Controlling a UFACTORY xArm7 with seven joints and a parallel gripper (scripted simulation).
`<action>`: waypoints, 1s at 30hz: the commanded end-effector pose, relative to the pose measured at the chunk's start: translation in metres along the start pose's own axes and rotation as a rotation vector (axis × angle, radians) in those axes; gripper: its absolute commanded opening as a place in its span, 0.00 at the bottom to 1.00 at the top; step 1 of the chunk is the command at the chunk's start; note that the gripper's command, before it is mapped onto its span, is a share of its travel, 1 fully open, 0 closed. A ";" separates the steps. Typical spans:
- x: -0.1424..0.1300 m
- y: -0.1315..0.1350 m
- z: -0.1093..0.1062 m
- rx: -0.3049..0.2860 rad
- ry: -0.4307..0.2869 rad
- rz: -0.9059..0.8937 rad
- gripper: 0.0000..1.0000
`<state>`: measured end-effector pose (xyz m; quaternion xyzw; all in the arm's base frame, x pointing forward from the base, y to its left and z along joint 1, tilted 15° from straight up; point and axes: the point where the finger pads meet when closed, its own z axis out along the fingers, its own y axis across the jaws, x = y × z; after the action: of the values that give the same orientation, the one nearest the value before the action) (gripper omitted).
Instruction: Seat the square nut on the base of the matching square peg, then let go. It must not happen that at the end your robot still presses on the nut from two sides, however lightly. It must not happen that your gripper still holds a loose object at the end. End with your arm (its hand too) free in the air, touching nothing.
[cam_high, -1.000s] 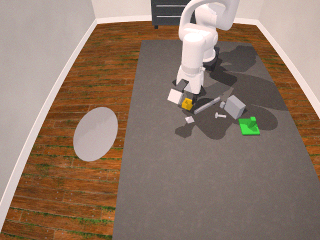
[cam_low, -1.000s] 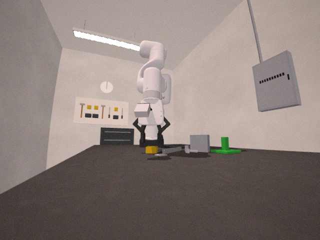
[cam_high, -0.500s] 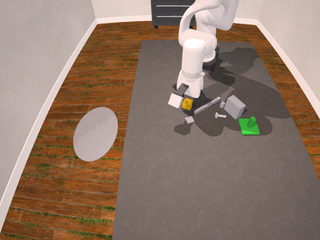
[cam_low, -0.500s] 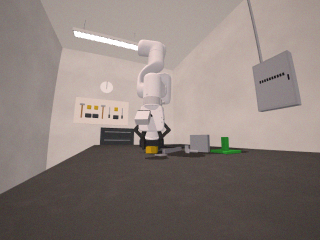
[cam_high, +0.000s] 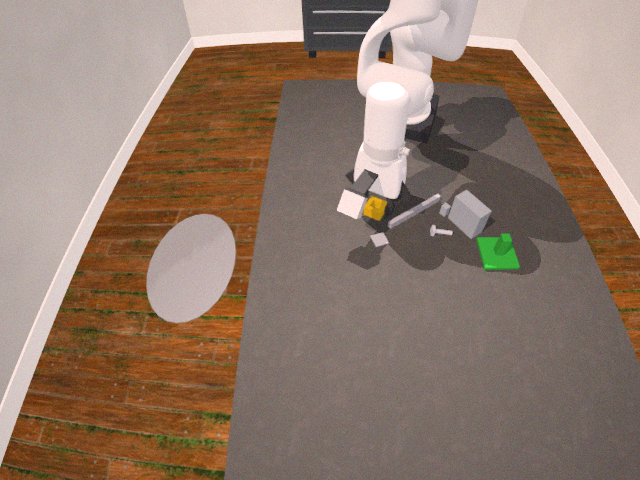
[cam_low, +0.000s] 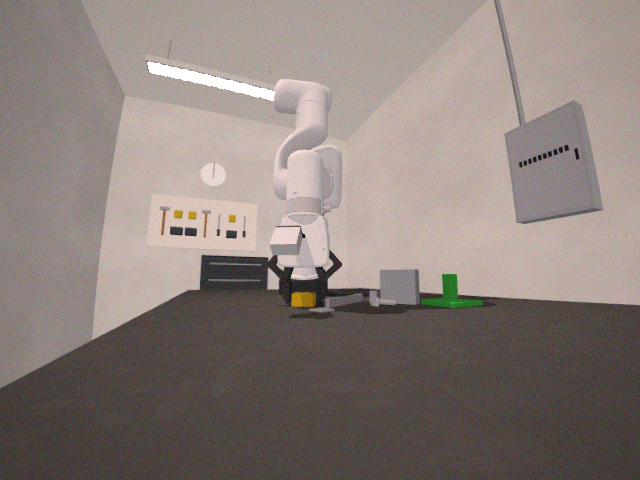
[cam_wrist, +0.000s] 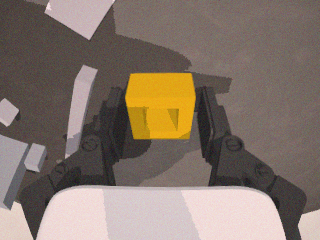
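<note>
Standing over: one white arm (cam_high: 385, 118) reaches straight down onto the dark tabletop (cam_high: 413, 361), its gripper (cam_wrist: 162, 115) lowered around a yellow block.
Jaws: apart, one black finger (cam_wrist: 115, 127) on each side of the block with a thin gap showing; they are not clamped on it.
Square nut: one yellow square nut (cam_wrist: 162, 106), with a square hole through it, sits on the tabletop between the fingers, well apart from the green peg.
Nut, other views: from above it shows just under the wrist (cam_high: 374, 208); from the side it rests flat on the tabletop below the gripper (cam_low: 303, 299).
Peg: one green square peg (cam_high: 501, 243) stands upright on one flat green base (cam_high: 497, 260), off to the right in the top view.
Grey clutter: one large grey cube (cam_high: 468, 213) near the peg, one long grey bar (cam_high: 413, 210) lying between nut and cube, one small grey bolt (cam_high: 440, 230), and two small grey blocks, one (cam_high: 379, 239) in front of the nut and one (cam_high: 444, 208) just beside the cube.
Wrist box: one pale box (cam_high: 351, 203) is mounted on the arm beside the gripper.
Floor: one grey oval disc (cam_high: 190, 267) lies on the wooden boards to the left.
Back wall: one dark drawer cabinet (cam_low: 233, 272), one tool board (cam_low: 202, 223), one round clock (cam_low: 212, 173).
Right wall: one grey panel box (cam_low: 552, 164).
</note>
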<state>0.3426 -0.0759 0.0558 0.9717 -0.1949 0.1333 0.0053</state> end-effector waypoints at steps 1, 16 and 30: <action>0.001 0.000 0.000 0.000 0.003 0.000 0.60; 0.001 0.000 0.000 0.000 0.003 0.000 0.00; 0.001 0.000 -0.001 0.000 0.003 0.000 0.00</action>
<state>0.3422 -0.0758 0.0556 0.9718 -0.1948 0.1327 0.0052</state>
